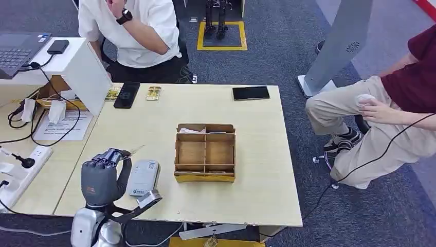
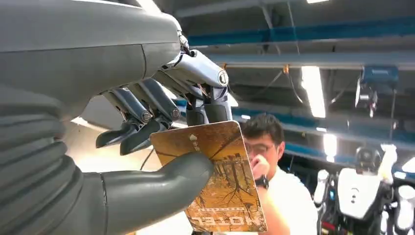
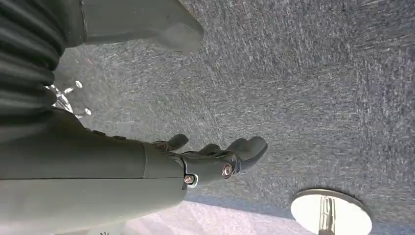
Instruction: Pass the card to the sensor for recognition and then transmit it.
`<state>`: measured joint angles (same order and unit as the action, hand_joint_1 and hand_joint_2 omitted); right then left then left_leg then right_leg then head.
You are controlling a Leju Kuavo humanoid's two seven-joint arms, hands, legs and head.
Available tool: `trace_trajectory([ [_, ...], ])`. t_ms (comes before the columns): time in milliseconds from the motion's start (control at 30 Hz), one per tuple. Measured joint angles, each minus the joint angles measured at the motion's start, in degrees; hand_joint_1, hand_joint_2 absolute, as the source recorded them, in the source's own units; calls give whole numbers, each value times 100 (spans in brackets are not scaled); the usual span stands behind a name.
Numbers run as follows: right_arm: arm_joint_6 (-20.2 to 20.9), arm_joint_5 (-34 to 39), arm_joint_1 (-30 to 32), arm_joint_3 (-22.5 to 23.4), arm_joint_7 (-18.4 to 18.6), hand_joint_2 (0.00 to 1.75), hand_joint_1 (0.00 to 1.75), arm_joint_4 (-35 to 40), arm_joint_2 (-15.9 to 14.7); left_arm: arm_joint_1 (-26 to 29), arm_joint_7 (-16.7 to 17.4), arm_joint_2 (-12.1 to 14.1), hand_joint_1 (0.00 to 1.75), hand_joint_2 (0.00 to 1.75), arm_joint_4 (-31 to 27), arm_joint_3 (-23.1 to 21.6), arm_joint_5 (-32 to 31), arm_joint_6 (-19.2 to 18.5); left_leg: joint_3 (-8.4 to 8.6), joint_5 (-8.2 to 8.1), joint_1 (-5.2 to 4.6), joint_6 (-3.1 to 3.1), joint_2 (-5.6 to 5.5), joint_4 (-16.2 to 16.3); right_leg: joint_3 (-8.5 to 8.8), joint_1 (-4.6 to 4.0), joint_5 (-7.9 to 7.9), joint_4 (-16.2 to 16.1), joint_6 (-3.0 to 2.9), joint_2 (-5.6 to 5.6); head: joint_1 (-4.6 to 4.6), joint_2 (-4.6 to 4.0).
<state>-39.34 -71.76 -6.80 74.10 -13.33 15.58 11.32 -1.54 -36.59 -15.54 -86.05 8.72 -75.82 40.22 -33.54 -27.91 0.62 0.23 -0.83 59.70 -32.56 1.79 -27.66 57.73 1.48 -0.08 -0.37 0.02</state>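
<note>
The left hand is rising at the near left edge of the table, pinching the brown card between thumb and fingers, just left of the grey sensor. The right hand is hanging over carpet, fingers loosely apart, grasping nothing.

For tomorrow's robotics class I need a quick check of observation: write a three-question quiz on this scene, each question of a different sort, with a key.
1. True or false: the left hand holds the card.
2. Which lies nearest the left hand on the table? A) the grey sensor B) the wooden box C) the black phone
3. Fill in: the right hand hangs over the ____, holding nothing.

Key: 1 true; 2 A; 3 carpet.
</note>
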Motion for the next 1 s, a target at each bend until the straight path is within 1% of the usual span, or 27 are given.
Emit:
trace_trajectory([
  [67, -2, 6, 4, 0, 0, 175, 0, 0, -2, 5, 111, 2, 175, 175, 74, 6, -57, 0, 0, 0, 0, 0, -1, 0, 0, 0, 0, 0, 0, -1, 0, 0],
  [167, -7, 44, 4, 0, -7, 175, 0, -7, -11, 11, 422, 24, 175, 175, 208, 7, -181, 0, 0, 0, 0, 0, 0, 0, 0, 0, 0, 0, 0, 0, 0, 0],
  [400, -9, 114, 6, 0, -13, 175, 0, -24, -35, 36, 839, 131, 175, 175, 448, 7, -288, 0, 1, 0, 0, 0, 0, 0, 0, 0, 0, 0, 0, 0, 0, 0],
  [467, -9, 133, 7, 0, -13, 175, 0, -26, -44, 39, 905, 168, 175, 175, 500, 7, -301, 0, 1, 0, 0, 0, 0, 0, 0, 0, 0, 0, 0, 0, 2, 0],
  [733, -9, 140, 7, 0, -15, 175, 0, -31, -52, 43, 918, 232, 175, 175, 590, 4, -306, 0, 1, 0, 0, 0, 0, 0, 0, 0, 0, 0, 0, 0, 0, 0],
  [1000, -9, 201, 11, 0, -68, 175, 0, -33, -61, 65, 1038, 278, 175, 175, 658, -24, -299, 0, 1, 0, 0, 0, 0, 0, 0, 0, 0, 0, 0, 0, 0, 0],
])
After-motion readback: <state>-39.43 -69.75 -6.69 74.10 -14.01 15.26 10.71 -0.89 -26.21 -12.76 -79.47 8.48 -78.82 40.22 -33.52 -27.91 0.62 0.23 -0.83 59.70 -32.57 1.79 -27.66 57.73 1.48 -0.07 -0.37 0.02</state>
